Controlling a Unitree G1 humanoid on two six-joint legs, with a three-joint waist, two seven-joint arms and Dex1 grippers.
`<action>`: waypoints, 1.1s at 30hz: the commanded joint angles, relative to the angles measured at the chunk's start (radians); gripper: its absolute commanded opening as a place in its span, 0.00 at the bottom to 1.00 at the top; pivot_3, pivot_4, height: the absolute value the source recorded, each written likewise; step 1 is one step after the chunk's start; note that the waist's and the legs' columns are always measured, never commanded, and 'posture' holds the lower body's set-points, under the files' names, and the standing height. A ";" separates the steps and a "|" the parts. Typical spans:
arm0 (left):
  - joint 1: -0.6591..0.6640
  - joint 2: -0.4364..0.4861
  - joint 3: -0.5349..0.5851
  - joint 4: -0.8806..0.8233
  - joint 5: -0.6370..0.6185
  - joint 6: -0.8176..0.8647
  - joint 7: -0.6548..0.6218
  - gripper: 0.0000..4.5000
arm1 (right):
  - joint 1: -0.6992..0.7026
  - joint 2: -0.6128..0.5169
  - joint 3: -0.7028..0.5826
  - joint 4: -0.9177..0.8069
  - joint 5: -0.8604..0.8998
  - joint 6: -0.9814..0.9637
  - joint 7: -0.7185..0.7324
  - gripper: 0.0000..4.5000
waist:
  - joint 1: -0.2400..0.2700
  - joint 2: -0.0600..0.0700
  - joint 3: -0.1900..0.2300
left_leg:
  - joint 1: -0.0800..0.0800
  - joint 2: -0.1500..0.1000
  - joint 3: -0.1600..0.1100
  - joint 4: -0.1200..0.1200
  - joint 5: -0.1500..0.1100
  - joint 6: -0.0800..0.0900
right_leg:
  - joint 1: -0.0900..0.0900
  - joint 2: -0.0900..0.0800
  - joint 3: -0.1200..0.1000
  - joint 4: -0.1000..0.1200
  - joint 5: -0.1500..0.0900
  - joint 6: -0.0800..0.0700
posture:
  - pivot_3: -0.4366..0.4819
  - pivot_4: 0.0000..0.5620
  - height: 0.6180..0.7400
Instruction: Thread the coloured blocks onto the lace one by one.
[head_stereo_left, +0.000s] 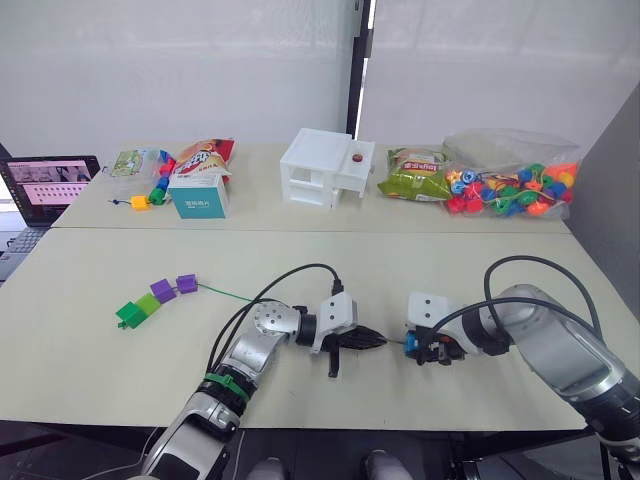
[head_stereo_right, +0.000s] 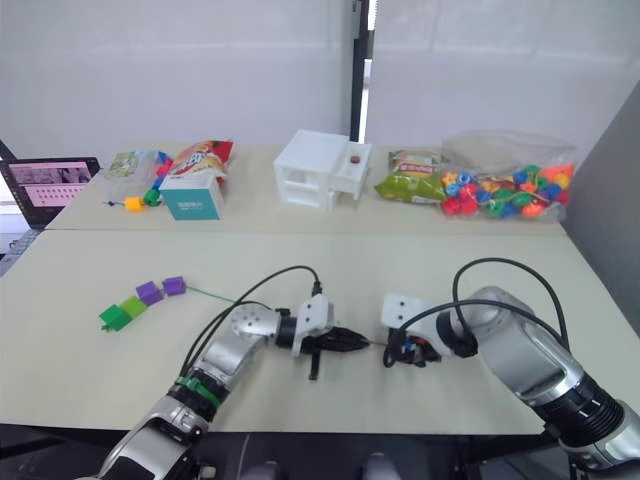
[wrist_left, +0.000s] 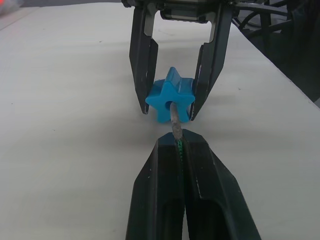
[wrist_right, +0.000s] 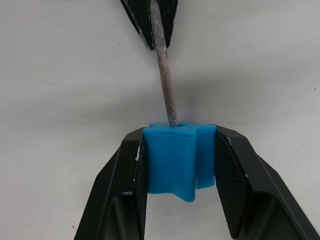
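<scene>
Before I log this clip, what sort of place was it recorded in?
Most likely an indoor lab or office test area: two plain light tables pushed together against a white partition wall, an open laptop at the far left, and props lined up along the back, such as a bag of coloured beads and snack packets.

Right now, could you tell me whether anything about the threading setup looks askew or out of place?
Nothing stands out. The lace tip is entering the blue block's hole squarely, held by the left gripper, with the right gripper clamping the block.
</scene>
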 joint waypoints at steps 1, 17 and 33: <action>-0.027 -0.032 -0.020 0.017 0.017 -0.037 0.006 0.00 | 0.006 -0.001 0.024 0.002 0.006 0.020 0.005 0.30 | 0.000 0.000 0.000 | 0.000 0.000 0.000 0.000 0.000 0.000 | 0.000 0.000 0.000 0.000 0.000 0.000 | 0.48 0.27 1.00; -0.101 -0.152 -0.057 0.113 0.098 -0.103 0.053 0.00 | 0.015 0.001 0.013 -0.058 0.032 0.067 -0.002 0.30 | -0.001 0.000 0.000 | 0.000 0.000 0.000 0.000 0.000 0.000 | 0.000 0.000 0.000 0.000 0.000 0.000 | 0.48 0.27 1.00; -0.063 -0.030 -0.022 0.034 0.096 -0.029 0.006 0.73 | 0.016 0.026 0.042 -0.054 0.021 0.064 -0.018 0.30 | -0.009 0.000 0.000 | 0.001 0.000 0.000 -0.001 0.000 0.000 | 0.000 0.001 0.000 0.000 0.000 0.000 | 0.48 0.27 1.00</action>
